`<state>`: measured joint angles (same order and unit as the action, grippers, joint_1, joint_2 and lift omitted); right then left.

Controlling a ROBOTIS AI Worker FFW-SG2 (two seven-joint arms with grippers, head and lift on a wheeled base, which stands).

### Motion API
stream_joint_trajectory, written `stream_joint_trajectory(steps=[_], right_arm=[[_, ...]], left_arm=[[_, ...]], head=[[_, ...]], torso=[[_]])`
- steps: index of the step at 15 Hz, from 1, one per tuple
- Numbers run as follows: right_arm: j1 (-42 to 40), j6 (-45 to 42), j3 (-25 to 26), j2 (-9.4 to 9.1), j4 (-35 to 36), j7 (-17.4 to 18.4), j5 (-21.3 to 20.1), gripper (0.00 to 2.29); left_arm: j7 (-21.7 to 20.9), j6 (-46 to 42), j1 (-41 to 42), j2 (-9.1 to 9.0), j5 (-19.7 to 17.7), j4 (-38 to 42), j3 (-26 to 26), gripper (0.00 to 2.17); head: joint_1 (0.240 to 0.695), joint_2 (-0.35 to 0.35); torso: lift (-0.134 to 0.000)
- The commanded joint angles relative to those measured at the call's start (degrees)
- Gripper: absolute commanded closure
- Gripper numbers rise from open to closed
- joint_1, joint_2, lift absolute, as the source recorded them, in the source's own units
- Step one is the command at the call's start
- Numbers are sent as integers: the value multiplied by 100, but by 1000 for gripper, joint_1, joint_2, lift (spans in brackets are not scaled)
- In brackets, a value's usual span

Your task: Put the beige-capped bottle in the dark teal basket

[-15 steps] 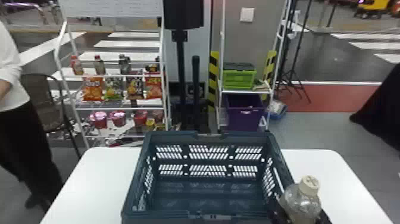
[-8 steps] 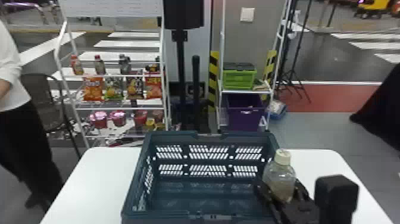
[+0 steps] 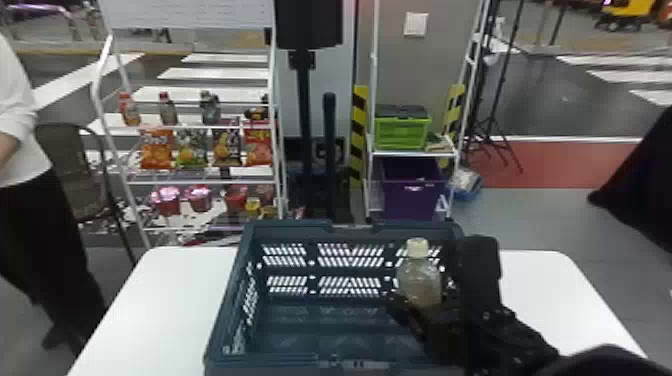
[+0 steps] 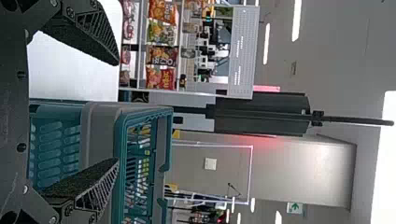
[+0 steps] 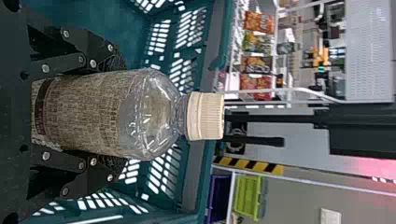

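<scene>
Right pincer (image 5: 112,112): clasping the beige-capped bottle (image 3: 419,280) between its 2 fingers, cap upward. Left pincer (image 4: 116,112): released, nothing between its 2 fingers. The bottle is held upright at the right-hand part of the dark teal basket (image 3: 227,300), which sits on the white counter (image 3: 165,300). Contact between bottle and basket floor: cannot tell. Step in hand, as judged: placement, release outstanding. Next move calls for lowering the bottle clear of the right wall, confirming floor support, then parting the 2 fingers evenly to limit tipping.
</scene>
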<state>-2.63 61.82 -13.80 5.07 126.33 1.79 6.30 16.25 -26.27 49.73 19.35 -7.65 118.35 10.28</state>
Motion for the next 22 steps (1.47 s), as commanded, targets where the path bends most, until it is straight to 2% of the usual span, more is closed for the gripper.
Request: stream_joint_trajectory(steps=[1, 3, 7, 8, 11, 13, 16, 17, 18, 19, 20, 22], right_arm=[[439, 669, -79, -165, -294, 15, 65, 2283], [737, 1038, -123, -209, -584, 138, 275, 2283], [1177, 1443, -123, -490, -1155, 146, 372, 2283], [1309, 1601, -132, -513, -1304, 226, 478, 2280], [1502, 1601, -193, -513, -1647, 305, 522, 2280], [1616, 1636, -228, -513, -1849, 507, 574, 2270], [1669, 1636, -237, -513, -2043, 524, 618, 2253], [1669, 1636, -237, -513, -2060, 524, 618, 2145], [1669, 1636, -237, -513, -2060, 524, 636, 2142], [1669, 1618, -228, -513, -2060, 542, 706, 2000], [1669, 1601, -220, -513, -2060, 577, 750, 1733], [1669, 1601, -211, -513, -2051, 586, 750, 255]], left_arm=[[1, -66, 2, -10, 0, -49, 0, 154], [1, -171, 11, -19, -9, -93, 0, 154], [1, -189, 11, -19, -9, -102, -18, 154], [1, -207, 11, -28, -9, -111, -18, 154], [1, -277, 20, -28, -17, -146, -18, 154], [1, -295, 28, -28, -17, -155, -35, 154], [1, -312, 28, -28, -26, -155, -44, 154], [1, -330, 37, -28, -26, -155, -35, 154], [1, -330, 37, -28, -26, -155, -44, 154], [1, -330, 37, -28, -26, -155, -44, 154], [1, -330, 37, -28, -26, -146, -44, 154], [1, -330, 37, -28, -26, -146, -44, 154]], head=[[499, 0], [499, 0], [499, 0], [499, 0], [499, 0], [499, 0], [499, 0], [499, 0], [499, 0], [499, 0], [499, 0], [499, 0]], torso=[[0], [0], [0], [0], [0], [0], [0], [0], [0], [0], [0], [0]])
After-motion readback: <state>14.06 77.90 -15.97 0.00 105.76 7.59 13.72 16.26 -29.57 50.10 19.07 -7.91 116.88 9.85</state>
